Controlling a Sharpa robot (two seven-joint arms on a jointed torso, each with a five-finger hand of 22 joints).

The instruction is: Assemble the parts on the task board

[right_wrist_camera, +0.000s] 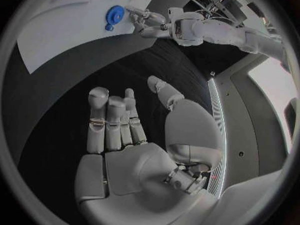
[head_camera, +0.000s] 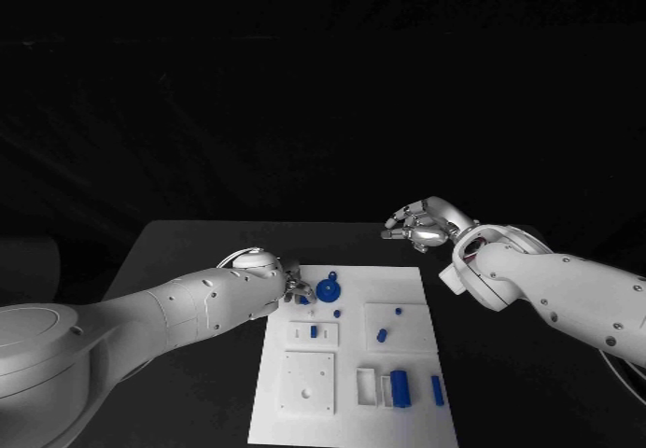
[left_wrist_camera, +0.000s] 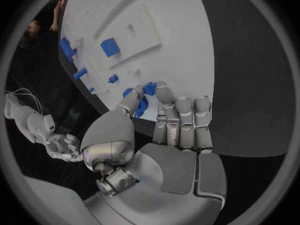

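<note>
Here the left robot hand [head_camera: 276, 278] pinches a small blue part [left_wrist_camera: 149, 89] at the task board's [head_camera: 411, 383] far-left corner, beside the blue disc [head_camera: 329, 288]. Loose blue pieces [head_camera: 399, 385] lie across the board, so assembly looks early. The right robot hand [head_camera: 420, 227] hovers, fingers apart, holding nothing, above the black counter [head_camera: 175, 247].

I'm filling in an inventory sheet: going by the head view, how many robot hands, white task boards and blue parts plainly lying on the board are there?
Hands: 2 (left hand, right hand)
Task board: 1
Blue parts: 7
Total: 10
</note>
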